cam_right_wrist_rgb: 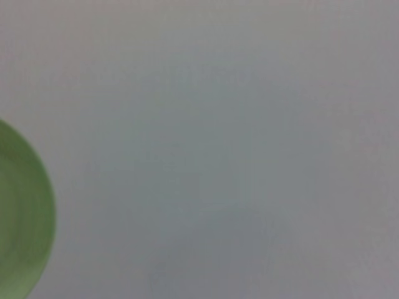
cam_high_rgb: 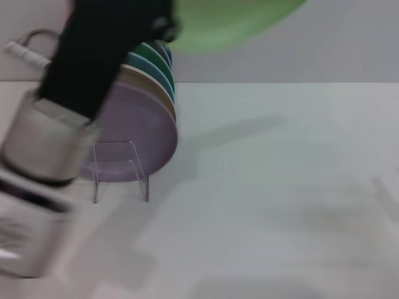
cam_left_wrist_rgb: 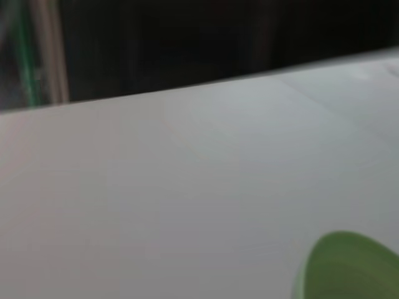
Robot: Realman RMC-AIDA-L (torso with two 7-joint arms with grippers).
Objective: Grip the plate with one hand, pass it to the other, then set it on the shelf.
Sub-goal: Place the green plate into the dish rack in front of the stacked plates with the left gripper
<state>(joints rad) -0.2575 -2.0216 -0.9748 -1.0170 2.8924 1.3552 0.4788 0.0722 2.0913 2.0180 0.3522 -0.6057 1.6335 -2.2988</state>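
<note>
The pale mint-green plate (cam_high_rgb: 234, 22) is held up in the air at the top of the head view, blurred. My left gripper (cam_high_rgb: 163, 28) is black and sits on a grey-white wrist. It reaches up from the left and is shut on the plate's left edge. The plate's rim also shows in the left wrist view (cam_left_wrist_rgb: 349, 268) and in the right wrist view (cam_right_wrist_rgb: 22, 212). The metal wire shelf (cam_high_rgb: 120, 171) stands on the table below the left arm. My right gripper is out of view.
A row of plates leans upright on the shelf: a lavender plate (cam_high_rgb: 140, 134) in front, then a tan plate (cam_high_rgb: 163, 93), a teal one and a darker green plate (cam_high_rgb: 156, 53). The white table (cam_high_rgb: 280, 187) stretches to the right.
</note>
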